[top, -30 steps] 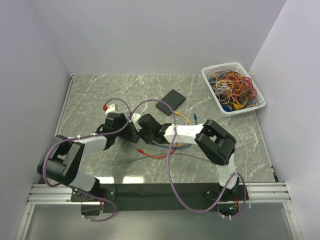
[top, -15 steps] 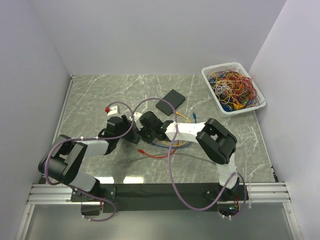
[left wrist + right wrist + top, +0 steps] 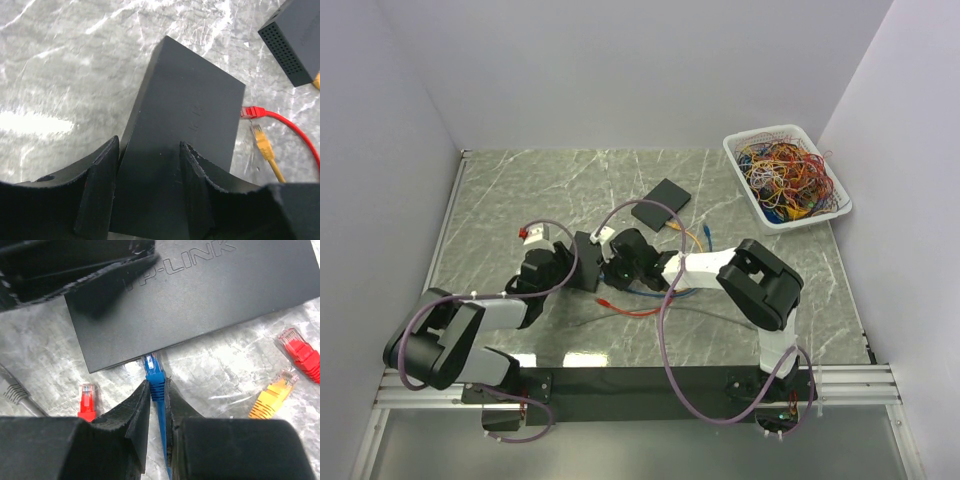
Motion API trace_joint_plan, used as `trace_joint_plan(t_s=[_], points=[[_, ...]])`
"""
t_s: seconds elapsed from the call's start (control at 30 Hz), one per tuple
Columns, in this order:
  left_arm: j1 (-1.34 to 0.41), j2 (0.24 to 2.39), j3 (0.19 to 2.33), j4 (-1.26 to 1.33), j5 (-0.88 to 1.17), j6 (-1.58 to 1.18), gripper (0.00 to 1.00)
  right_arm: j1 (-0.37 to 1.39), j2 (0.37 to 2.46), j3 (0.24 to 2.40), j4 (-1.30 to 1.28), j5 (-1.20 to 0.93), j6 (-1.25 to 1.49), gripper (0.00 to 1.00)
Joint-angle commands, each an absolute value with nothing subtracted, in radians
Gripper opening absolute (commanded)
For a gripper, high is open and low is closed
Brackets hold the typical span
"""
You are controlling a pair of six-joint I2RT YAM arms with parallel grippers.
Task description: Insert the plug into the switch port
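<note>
Left hand (image 3: 147, 152) is part open at the switch (image 3: 185, 115); right hand (image 3: 157, 390) pinches the blue plug (image 3: 154, 372) at its edge. A red plug (image 3: 87, 400) and a yellow plug (image 3: 272, 395) lie alongside on the grey marbled bench (image 3: 520, 190), white walls (image 3: 620, 70) around.

You cannot see switch (image 3: 200, 295) ports from right wrist: front face edge-on, in shadow. Tip of blue plug (image 3: 154, 371) meets switch's front edge; seated or not, cannot tell. Switch's far side cut by frame. Switch's near end hidden by left gripper (image 3: 148, 146). From above, plug too small.
</note>
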State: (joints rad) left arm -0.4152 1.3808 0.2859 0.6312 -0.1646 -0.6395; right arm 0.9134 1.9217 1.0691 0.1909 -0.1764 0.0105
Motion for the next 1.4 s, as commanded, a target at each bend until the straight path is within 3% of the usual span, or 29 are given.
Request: trace_joint_plan(t_s=[0.0, 0.23, 0.5, 0.9, 1.2, 1.27, 1.3, 1.37], points=[[-0.492, 1.364, 0.244, 0.657, 0.497, -0.861, 0.53, 0.962, 1.910, 1.135, 0.842, -0.371, 0.120, 0.00], [-0.480, 1.405, 0.264, 0.686, 0.594, -0.786, 0.52, 0.960, 1.898, 1.172, 0.916, -0.474, 0.141, 0.00], [-0.477, 1.420, 0.279, 0.629, 0.537, -0.756, 0.51, 0.953, 1.905, 1.252, 0.913, -0.537, 0.123, 0.00], [-0.477, 1.444, 0.272, 0.637, 0.512, -0.776, 0.50, 0.936, 1.974, 1.293, 0.924, -0.468, 0.141, 0.00], [-0.465, 1.302, 0.272, 0.470, 0.324, -0.799, 0.55, 0.930, 1.951, 1.235, 0.824, -0.358, 0.098, 0.00], [-0.443, 1.270, 0.270, 0.436, 0.296, -0.805, 0.58, 0.931, 1.948, 1.226, 0.786, -0.319, 0.087, 0.07], [-0.436, 1.261, 0.262, 0.430, 0.287, -0.810, 0.59, 0.930, 1.947, 1.221, 0.772, -0.305, 0.080, 0.19], [-0.414, 1.238, 0.264, 0.399, 0.269, -0.811, 0.62, 0.930, 1.944, 1.198, 0.743, -0.260, 0.074, 0.32]])
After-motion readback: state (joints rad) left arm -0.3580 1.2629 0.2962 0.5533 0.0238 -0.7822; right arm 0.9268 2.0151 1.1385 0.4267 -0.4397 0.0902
